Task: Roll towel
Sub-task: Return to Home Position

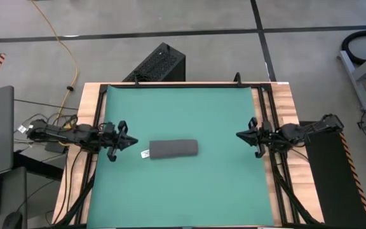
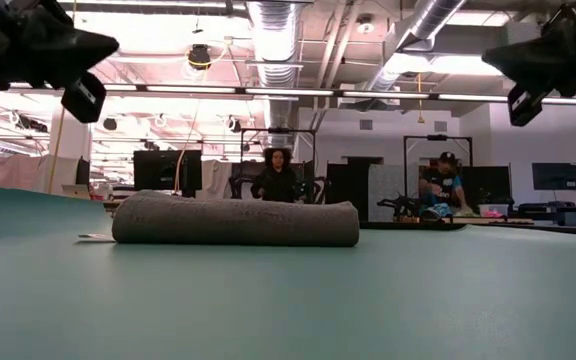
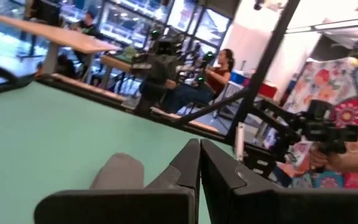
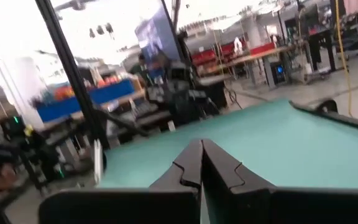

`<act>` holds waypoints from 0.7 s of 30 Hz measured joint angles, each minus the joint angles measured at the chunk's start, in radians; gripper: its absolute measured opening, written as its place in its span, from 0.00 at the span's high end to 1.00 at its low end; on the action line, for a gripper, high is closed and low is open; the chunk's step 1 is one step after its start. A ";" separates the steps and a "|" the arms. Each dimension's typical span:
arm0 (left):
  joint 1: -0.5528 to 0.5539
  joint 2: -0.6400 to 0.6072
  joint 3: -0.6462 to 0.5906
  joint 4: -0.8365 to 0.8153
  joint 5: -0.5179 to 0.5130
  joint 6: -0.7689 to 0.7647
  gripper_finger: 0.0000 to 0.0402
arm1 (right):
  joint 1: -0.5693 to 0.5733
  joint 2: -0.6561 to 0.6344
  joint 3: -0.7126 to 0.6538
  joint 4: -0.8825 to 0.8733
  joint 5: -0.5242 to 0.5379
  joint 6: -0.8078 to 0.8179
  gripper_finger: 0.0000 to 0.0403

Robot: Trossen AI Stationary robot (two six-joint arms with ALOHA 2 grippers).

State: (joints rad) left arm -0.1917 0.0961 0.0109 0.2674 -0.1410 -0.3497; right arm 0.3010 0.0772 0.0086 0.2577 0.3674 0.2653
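Observation:
The dark grey towel lies rolled into a short cylinder on the green mat, left of its middle, resting on its long side. A small white tag sticks out at its left end. In the low view the towel roll lies level on the mat. My left gripper is shut and hovers just left of the roll, touching nothing; its shut fingers show in the left wrist view with the roll beside them. My right gripper is shut at the mat's right side, well away from the towel.
Wooden table edges flank the mat. A black box stands beyond the far edge. The arms' black frames run along both sides. People sit in the room behind the table.

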 joint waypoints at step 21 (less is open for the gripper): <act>0.000 -0.001 -0.002 -0.174 0.030 -0.019 1.00 | 0.000 0.000 -0.001 -0.179 0.026 -0.013 0.93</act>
State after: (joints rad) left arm -0.1921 0.0956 0.0090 0.0936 -0.1108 -0.3685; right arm 0.3008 0.0772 0.0077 0.0786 0.3935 0.2526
